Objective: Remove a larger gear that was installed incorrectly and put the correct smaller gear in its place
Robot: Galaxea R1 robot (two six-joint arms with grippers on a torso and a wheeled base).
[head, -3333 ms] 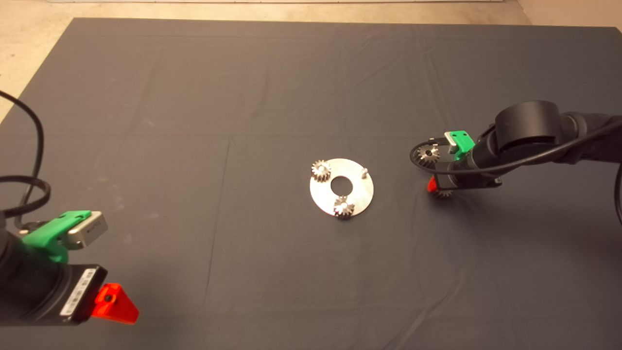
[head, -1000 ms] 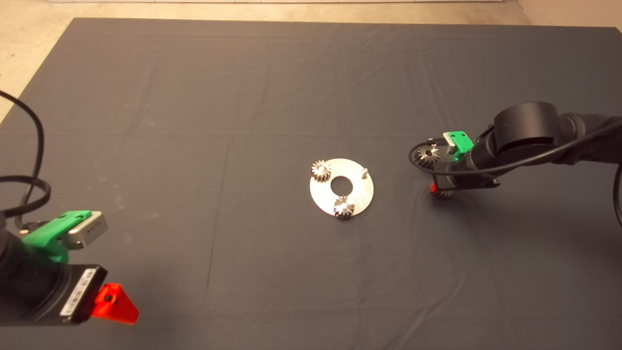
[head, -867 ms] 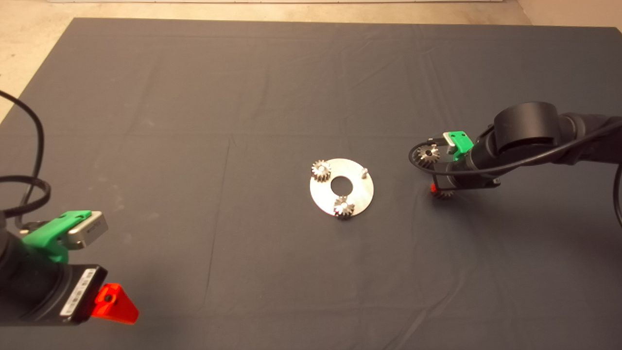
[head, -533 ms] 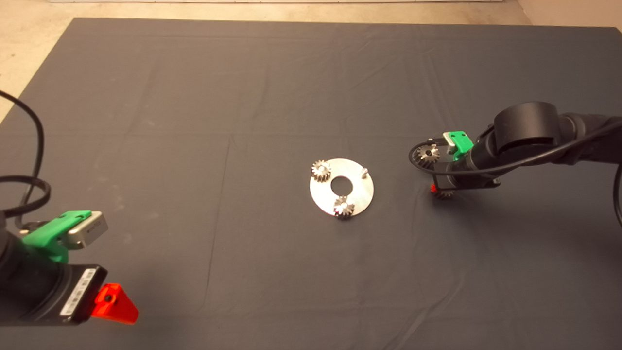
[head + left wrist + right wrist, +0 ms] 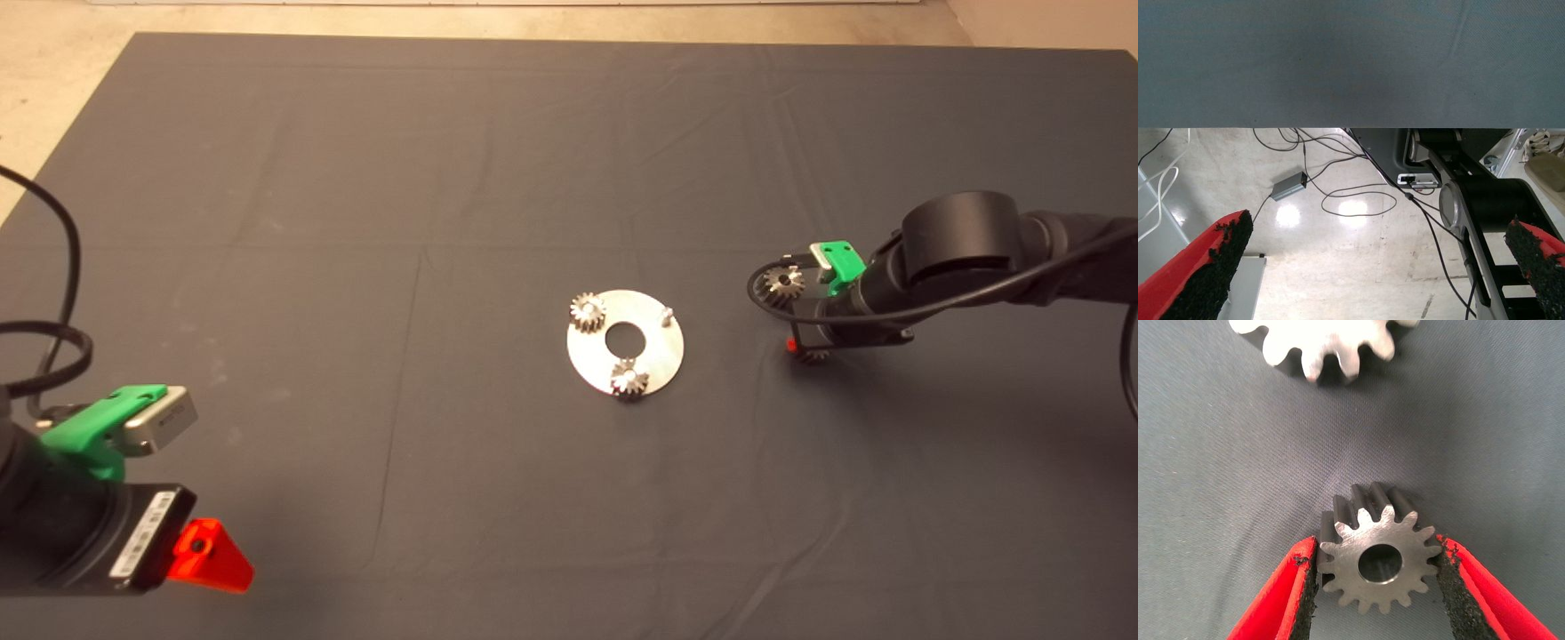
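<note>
Right gripper (image 5: 1379,587): red fingers with black pads closed against opposite sides of the smaller gear (image 5: 1378,559), a small grey steel toothed gear with a central hole, lying flat on the dark mat (image 5: 444,178).
Larger gear (image 5: 784,284): shiny silver steel, just beside it, right of the round silver plate (image 5: 653,356).
Left gripper (image 5: 1378,267): parked at lower left, fingers wide apart, holding nothing.
</note>
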